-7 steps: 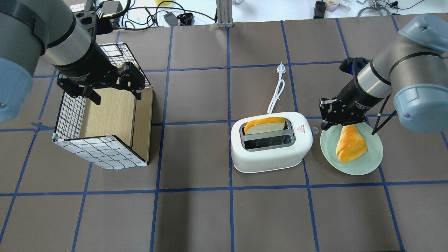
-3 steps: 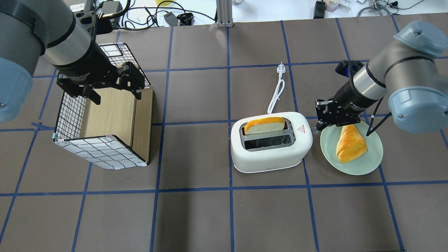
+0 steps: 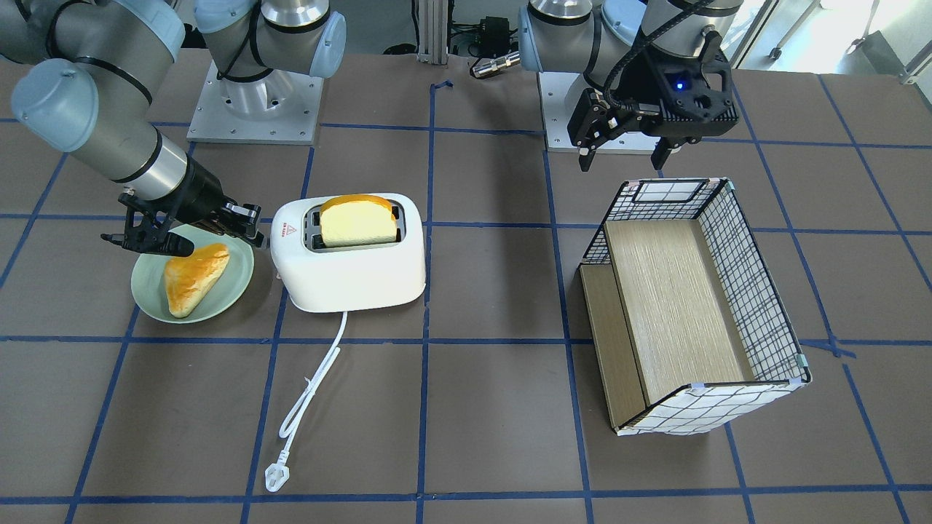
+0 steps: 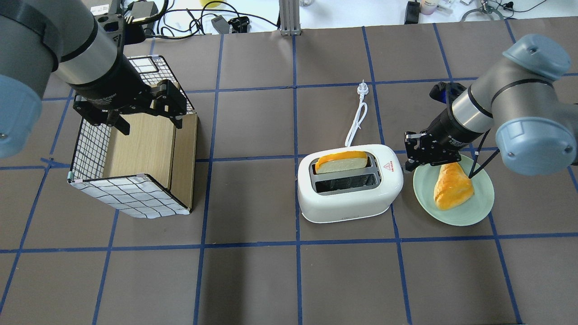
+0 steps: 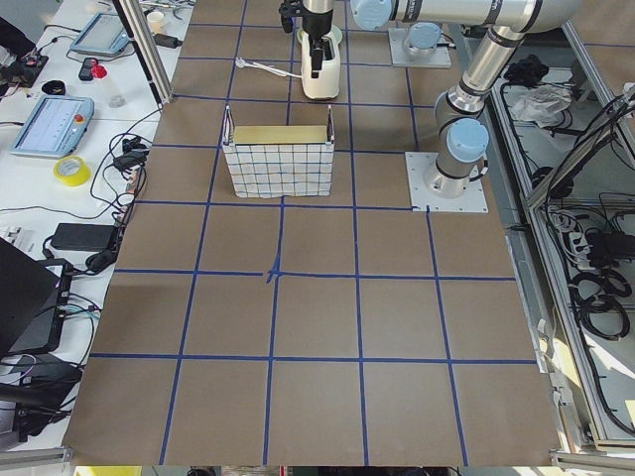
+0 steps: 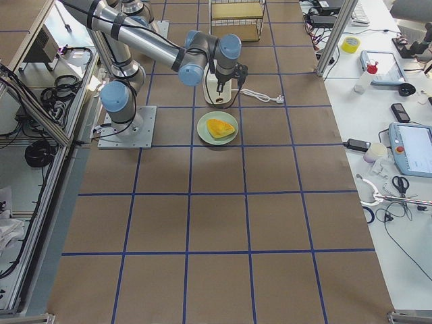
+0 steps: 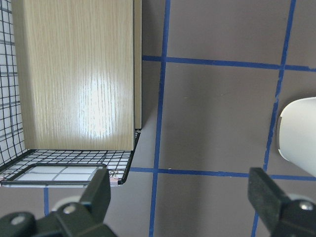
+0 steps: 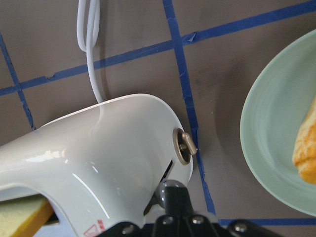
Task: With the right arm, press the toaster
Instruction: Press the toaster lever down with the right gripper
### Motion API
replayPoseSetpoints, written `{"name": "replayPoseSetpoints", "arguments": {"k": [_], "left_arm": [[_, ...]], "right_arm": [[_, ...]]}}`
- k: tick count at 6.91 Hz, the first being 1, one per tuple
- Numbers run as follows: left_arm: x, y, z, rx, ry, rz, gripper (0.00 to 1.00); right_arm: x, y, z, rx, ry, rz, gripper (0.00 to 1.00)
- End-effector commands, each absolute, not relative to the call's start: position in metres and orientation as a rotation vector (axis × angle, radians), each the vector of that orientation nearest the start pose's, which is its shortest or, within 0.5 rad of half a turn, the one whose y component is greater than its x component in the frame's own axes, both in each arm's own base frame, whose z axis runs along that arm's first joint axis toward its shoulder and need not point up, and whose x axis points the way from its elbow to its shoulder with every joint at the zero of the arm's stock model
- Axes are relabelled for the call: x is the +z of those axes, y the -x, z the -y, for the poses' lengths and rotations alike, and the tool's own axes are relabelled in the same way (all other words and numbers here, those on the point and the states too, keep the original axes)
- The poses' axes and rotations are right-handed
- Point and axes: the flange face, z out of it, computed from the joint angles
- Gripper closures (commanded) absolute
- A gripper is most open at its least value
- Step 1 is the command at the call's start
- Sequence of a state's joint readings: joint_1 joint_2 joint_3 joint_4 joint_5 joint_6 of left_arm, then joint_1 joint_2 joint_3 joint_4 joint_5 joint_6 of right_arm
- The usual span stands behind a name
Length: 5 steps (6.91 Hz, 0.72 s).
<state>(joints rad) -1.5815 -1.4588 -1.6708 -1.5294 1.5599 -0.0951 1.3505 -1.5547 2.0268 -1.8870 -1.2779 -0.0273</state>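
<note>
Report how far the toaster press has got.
Done: the shut right tool sits at the end of the toaster, its tip at the lever knob in the right wrist view. In hand: the press itself. Left: pushing the lever down, since the bread slice stands high in its slot. The left tool hangs open over the wire box.

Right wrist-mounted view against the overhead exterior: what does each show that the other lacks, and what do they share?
Only the wrist view: the toaster's end face, with a round dial and the ball-tipped lever right at the shut right claw's tip.
Only the overhead: the open left claw near the wire-and-wood box, the white plug, and both toaster slots.
Both: the toaster, its white cord, the bread slice, the green plate and the pastry on it.
</note>
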Motion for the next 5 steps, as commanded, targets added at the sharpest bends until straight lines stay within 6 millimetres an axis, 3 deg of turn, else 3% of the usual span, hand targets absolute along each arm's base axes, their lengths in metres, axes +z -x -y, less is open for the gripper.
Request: {"name": "replayPoseSetpoints", "arguments": {"k": [1,5], "left_arm": [[0.4948,0.1392,0.448,-0.081,0.133,-3.151,0.0],[0.4955,0.1392,0.4481,-0.084,0.133,-3.151,0.0]], "right_arm": [[0.2859,-0.062,0.4634,0.16,-0.304,-2.812,1.0],[0.2772,-0.064,0.4669,0.156,-0.298,-2.791,1.0]]}}
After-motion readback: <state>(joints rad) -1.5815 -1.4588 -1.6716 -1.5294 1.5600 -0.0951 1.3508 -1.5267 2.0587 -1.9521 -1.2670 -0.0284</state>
